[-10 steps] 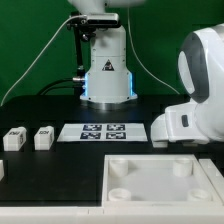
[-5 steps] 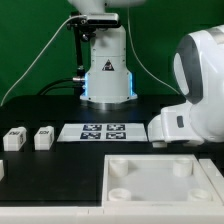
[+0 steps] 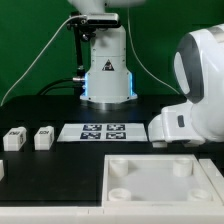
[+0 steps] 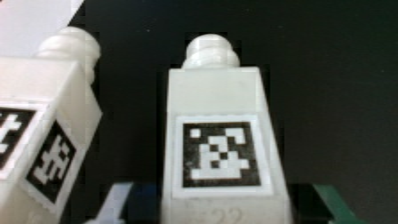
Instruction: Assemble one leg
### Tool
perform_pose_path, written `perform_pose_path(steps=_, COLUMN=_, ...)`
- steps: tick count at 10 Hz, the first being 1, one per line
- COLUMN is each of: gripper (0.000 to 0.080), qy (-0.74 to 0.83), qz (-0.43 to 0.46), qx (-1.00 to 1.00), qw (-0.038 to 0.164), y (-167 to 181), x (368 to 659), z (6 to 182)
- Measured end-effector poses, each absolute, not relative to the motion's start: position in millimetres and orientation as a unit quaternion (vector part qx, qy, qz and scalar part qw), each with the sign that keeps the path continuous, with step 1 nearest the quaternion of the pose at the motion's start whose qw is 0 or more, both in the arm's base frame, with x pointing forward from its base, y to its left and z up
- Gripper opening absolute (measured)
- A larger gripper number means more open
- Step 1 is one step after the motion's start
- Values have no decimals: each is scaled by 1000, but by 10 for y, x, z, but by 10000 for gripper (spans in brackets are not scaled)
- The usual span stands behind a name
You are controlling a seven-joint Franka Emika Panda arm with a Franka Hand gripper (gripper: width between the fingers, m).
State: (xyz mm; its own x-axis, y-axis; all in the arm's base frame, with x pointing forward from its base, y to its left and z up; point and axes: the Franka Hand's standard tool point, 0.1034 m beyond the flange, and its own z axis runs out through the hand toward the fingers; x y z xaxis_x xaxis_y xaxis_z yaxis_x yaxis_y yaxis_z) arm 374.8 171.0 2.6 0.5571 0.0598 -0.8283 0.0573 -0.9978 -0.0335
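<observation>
Up close, from the wrist camera, the end effector point(image 4: 228, 205) has its two dark fingers point(image 4: 128, 200) closed, one on each side of the leg point(image 4: 217, 125). They are stopped on the block, so it is clamped. The leg lies on the black bench point(image 4: 329, 70) with its square black-and-white tag facing the camera and its rounded peg point(image 4: 212, 48) pointing away. Just beside it, apart by a narrow gap, lies a second leg point(image 4: 45, 130) of the same make, tag up and peg the same way.

From the room camera, nearest is the big white tabletop point(image 3: 160, 185) with round sockets at its corners. Behind it, on the exterior view's left, stand one small tagged block point(image 3: 14, 138) and another block point(image 3: 43, 137) close by. The marker board point(image 3: 105, 131) lies flat at the middle. The arm's bulky white body point(image 3: 195, 90) fills the exterior view's right and hides the fingers there. Farthest back stands the robot's base point(image 3: 107, 75).
</observation>
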Motion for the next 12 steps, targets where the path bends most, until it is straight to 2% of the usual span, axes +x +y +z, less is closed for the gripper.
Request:
perform_pose_path(steps=3, gripper=291, qy=-34, qz=471, qx=-881, qw=0, y=1707, x=3758, z=80)
perform_pose_path(steps=7, gripper=294, qy=-37, qz=474, qx=-879, qw=-4, y=1616, x=3951, z=763)
perform_pose_path(steps=10, gripper=294, qy=-37, qz=458, qx=-888, qw=-2, y=1629, x=3974, z=729)
perform_pose_path(steps=11, gripper=294, qy=-34, qz=408, qx=-912, qw=4, y=1667, x=4096, z=674)
perform_pose_path(steps=12, gripper=294, qy=-32, qz=368, qx=-929, qw=7, y=1665, x=4101, z=698)
